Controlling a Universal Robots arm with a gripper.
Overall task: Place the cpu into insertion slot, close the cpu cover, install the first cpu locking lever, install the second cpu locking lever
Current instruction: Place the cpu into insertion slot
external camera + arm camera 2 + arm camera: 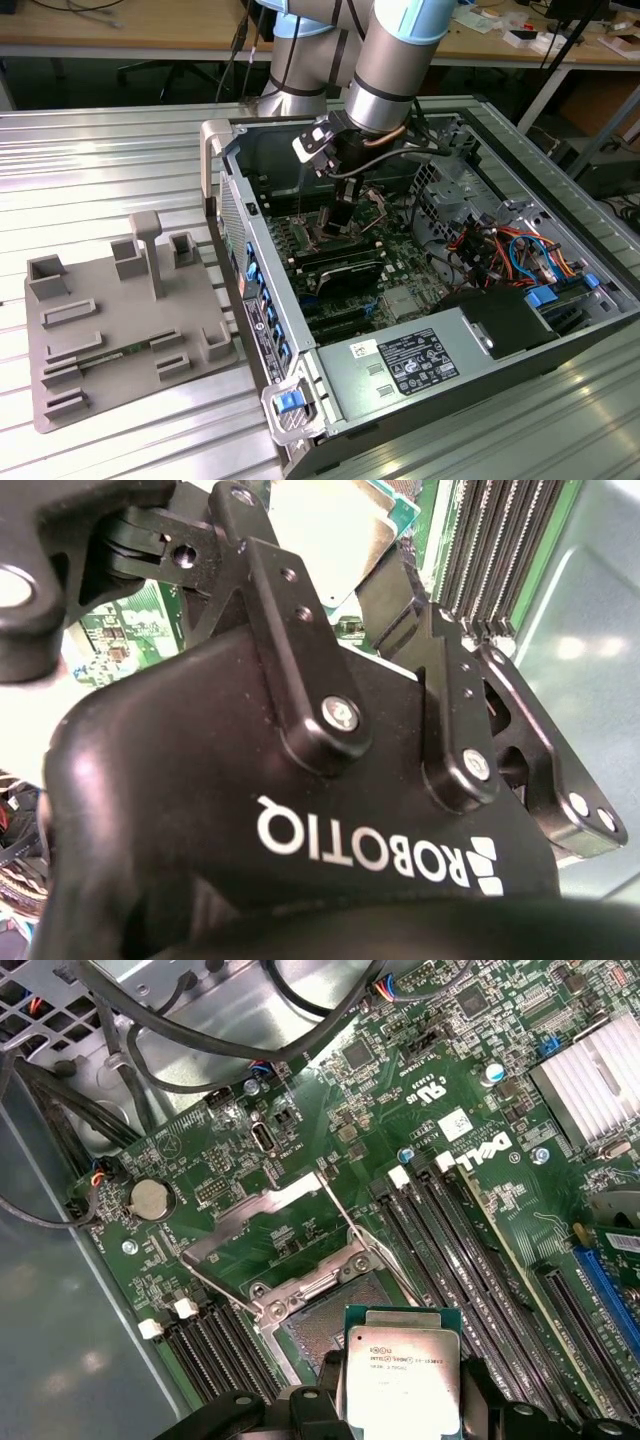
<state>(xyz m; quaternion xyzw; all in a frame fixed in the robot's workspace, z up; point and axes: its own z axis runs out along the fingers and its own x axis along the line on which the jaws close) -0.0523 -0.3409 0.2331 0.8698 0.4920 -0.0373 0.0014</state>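
One cpu (400,1370) is clamped between the gripper's (338,222) part-open jaws and hangs over the one slot (305,1330). Beside the slot, one cover (265,1222) stands open and two levers (343,1210) are raised. The first wrist view shows these. The exterior view shows the case (300,420) around the slot and one grey tray (110,330) well apart from it.

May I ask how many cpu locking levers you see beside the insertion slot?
2: one lever on the insertion slot's side toward the coin battery, the other toward the finned heatsink.
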